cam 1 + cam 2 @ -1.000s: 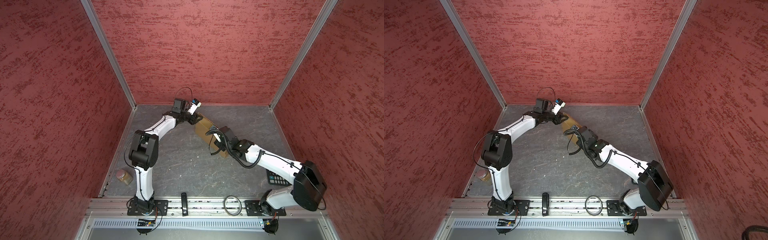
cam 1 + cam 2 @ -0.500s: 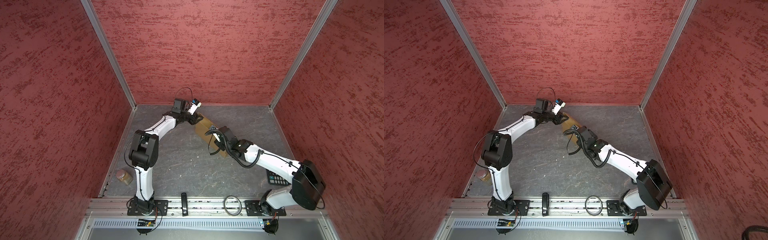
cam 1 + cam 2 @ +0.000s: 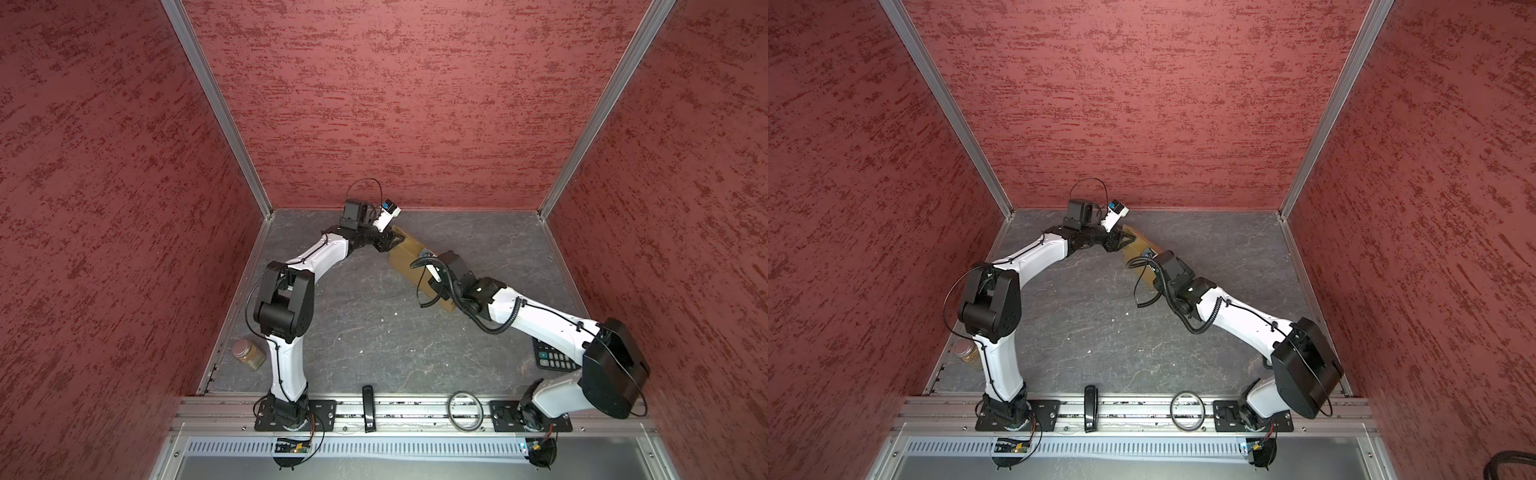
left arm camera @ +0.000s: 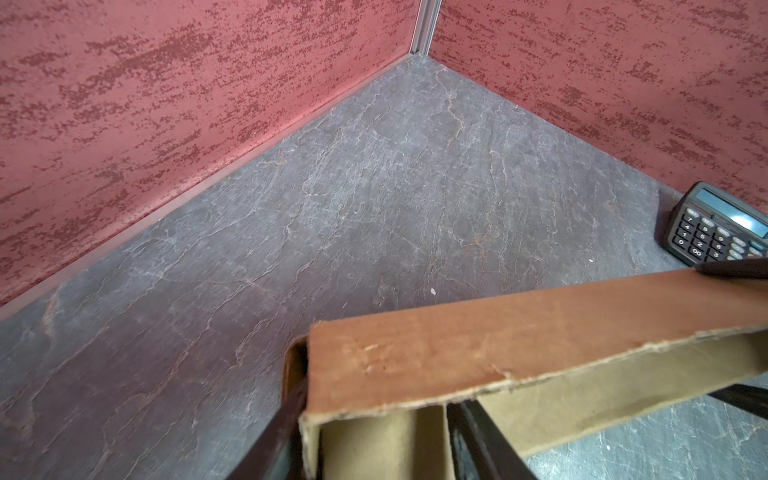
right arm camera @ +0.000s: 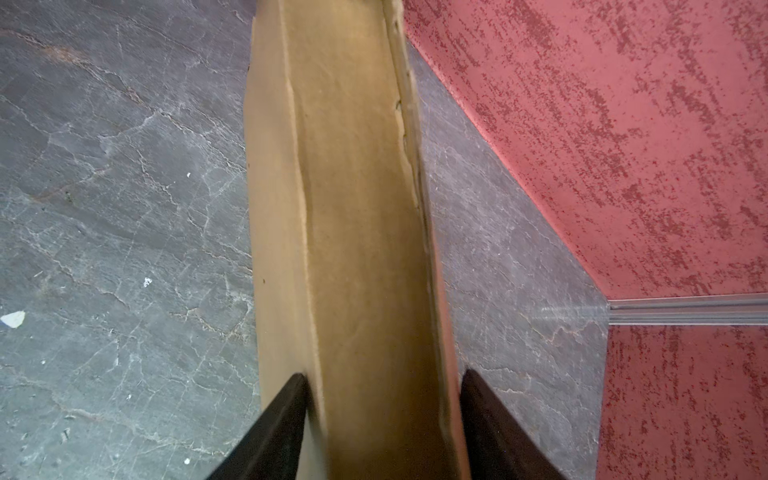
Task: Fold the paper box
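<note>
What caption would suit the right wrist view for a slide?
The fingers of the right gripper clasp the brown paper box, seen against the grey table.

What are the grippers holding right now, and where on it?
The paper box: the right gripper clamps across its narrow width; the left gripper straddles the far end wall, grip there unclear.

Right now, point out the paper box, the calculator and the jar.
paper box (image 3: 405, 258): in a top view, bare cardboard face between the two arms.
calculator (image 4: 706, 235): left wrist view, on the keypad.
jar (image 3: 251, 358): in a top view, on its side below the lid.
</note>
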`<state>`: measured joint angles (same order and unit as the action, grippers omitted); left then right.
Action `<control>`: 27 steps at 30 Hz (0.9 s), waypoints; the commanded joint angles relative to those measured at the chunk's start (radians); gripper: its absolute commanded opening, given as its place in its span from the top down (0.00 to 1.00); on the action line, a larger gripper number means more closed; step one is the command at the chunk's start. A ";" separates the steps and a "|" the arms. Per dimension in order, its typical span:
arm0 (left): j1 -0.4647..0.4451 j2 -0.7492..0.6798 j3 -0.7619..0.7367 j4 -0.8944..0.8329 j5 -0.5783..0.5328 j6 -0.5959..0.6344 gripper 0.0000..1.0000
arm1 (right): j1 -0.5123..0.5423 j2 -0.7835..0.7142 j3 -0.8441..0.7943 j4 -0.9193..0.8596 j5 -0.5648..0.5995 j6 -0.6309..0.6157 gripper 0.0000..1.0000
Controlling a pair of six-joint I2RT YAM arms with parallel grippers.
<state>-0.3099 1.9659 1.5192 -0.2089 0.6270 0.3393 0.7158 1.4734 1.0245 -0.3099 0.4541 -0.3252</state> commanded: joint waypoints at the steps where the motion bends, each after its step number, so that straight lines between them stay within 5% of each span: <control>1: 0.019 0.027 -0.056 -0.165 -0.032 0.010 0.48 | -0.015 0.031 0.017 -0.029 -0.014 0.032 0.42; 27: 0.057 -0.001 -0.063 -0.147 -0.053 0.015 0.43 | -0.029 0.048 0.034 -0.053 -0.047 0.050 0.45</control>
<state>-0.2806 1.9480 1.5005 -0.2176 0.6502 0.3565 0.7025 1.4982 1.0523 -0.3096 0.4183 -0.3149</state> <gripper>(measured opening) 0.572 0.557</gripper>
